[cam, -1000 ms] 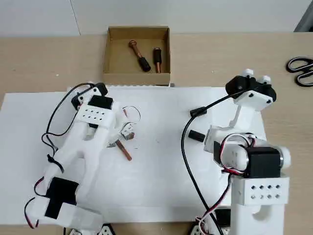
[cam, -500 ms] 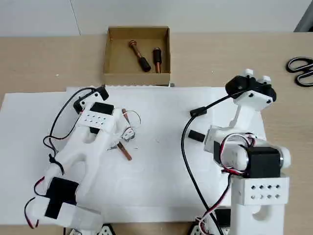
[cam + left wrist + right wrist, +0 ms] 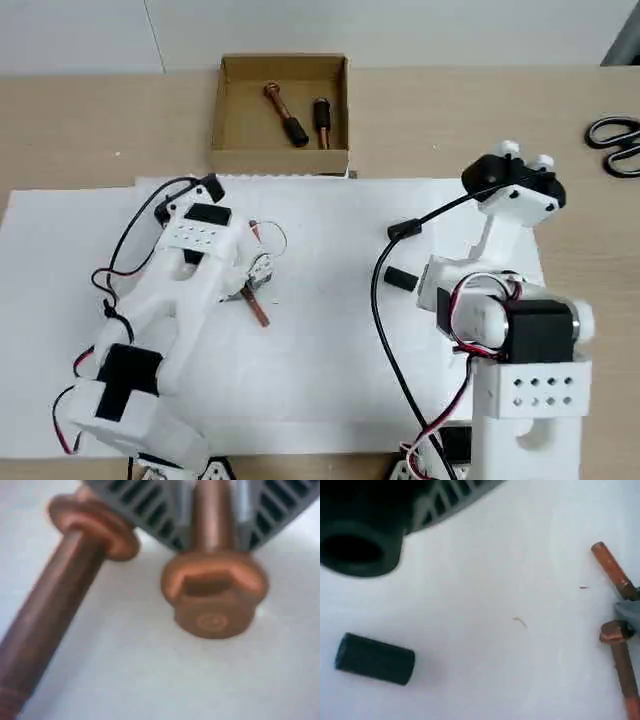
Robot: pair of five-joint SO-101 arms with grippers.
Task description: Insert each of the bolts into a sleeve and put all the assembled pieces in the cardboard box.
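The paper's (image 3: pixel 330 340) middle lies open. A loose bolt (image 3: pixel 55 605) crowds the left pincer (image 3: pixel 212 525), just beside its held bolt (image 3: pixel 212 595); the loose sleeve (image 3: pixel 374 659) has clear room around.

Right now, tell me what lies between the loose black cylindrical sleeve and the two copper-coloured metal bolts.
Bare white paper sheet, apart from a tiny fleck; the right wrist view shows it between the loose sleeve and the bolts.

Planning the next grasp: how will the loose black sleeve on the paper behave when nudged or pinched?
The loose black sleeve is a smooth cylinder lying on its side, so a sideways nudge would probably roll it over the paper. The held sleeve shows an open bore, so this one is likely hollow and light. Its matte surface should grip fairly well.
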